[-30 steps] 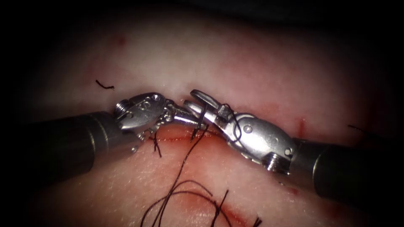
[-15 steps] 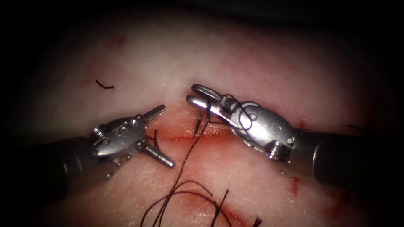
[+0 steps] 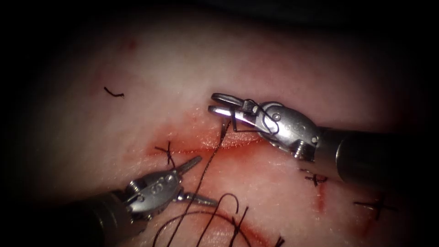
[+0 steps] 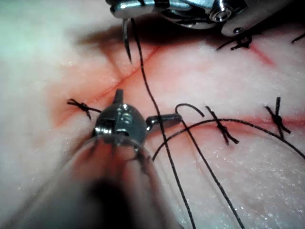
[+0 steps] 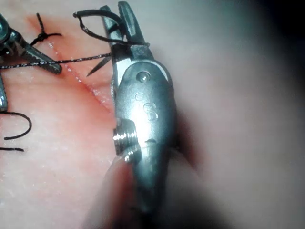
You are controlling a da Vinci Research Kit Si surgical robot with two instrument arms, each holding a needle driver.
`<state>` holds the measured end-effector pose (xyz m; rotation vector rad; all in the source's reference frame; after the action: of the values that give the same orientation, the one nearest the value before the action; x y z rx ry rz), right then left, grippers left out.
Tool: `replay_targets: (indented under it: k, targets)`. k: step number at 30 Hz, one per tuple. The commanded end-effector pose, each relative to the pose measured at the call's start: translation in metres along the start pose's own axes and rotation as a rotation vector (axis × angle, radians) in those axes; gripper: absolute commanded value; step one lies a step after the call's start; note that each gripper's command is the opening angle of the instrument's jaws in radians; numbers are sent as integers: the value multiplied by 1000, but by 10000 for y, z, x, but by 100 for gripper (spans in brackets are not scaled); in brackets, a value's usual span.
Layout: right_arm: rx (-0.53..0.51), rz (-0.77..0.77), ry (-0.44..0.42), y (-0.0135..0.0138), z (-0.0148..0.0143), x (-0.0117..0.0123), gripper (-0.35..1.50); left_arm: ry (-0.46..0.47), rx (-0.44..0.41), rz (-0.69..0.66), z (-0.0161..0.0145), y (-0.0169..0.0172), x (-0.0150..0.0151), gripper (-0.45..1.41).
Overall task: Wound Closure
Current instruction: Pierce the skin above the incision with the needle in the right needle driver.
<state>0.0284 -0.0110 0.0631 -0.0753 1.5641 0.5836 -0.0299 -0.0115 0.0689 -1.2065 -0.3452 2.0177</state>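
Endoscope: right tool (image 3: 218, 103) has its fingers pressed together on the needle (image 3: 225, 129), gripped near its blunt end. The curve hangs down from the fingers, tip just above the cut (image 3: 201, 150), free of the tissue (image 3: 283, 64). Thread (image 3: 203, 176) runs from the needle down across the cut into loose loops below. Left tool (image 3: 195, 179) sits below the cut with fingers spread, holding nothing; the thread passes between or over them, can't tell which. Knotted stitch (image 3: 168, 153) just left of it on the cut. A cut end of thread (image 3: 113, 93) lies well apart on the upper left. Red fluid (image 3: 238, 145) along the cut line.

Left wrist: left tool (image 4: 143, 107) fingers (image 4: 164, 118) are open, one pointing at the cut, the other lying sideways with the thread (image 4: 147, 90) crossing over it. Needle (image 4: 127, 45) hangs tip-down from the right tool's fingers, clear of the tissue. More stitches (image 4: 221, 129) on other cuts to the right.

Right wrist: right tool (image 5: 119, 19) clamps the needle (image 5: 97, 64) across its fingers, thread looping off the held end.

Handling, my read: needle is stiff, light and slick, so it'll rotate in a loose grip. Take it on the body, off the tip and the thread end. Thread is limp and snags easily. Tissue is soft and wet, probably tears if pulled hard.
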Motion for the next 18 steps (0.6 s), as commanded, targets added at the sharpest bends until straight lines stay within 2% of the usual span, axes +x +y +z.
replay_targets:
  k: [1,4,12,18]
  targets:
    - [-1,-6,3,-5,13,-13,-35,-8,3,3,9,-2,-3,64]
    - [-2,-17,6,-12,23,-23,-35,-48,12,14,13,2,-11,64]
    - [-18,-27,34,-13,36,-27,-35,-61,28,44,12,16,-12,64]
    - [-3,-108,45,-18,37,-38,-35,-67,16,43,15,26,-8,64]
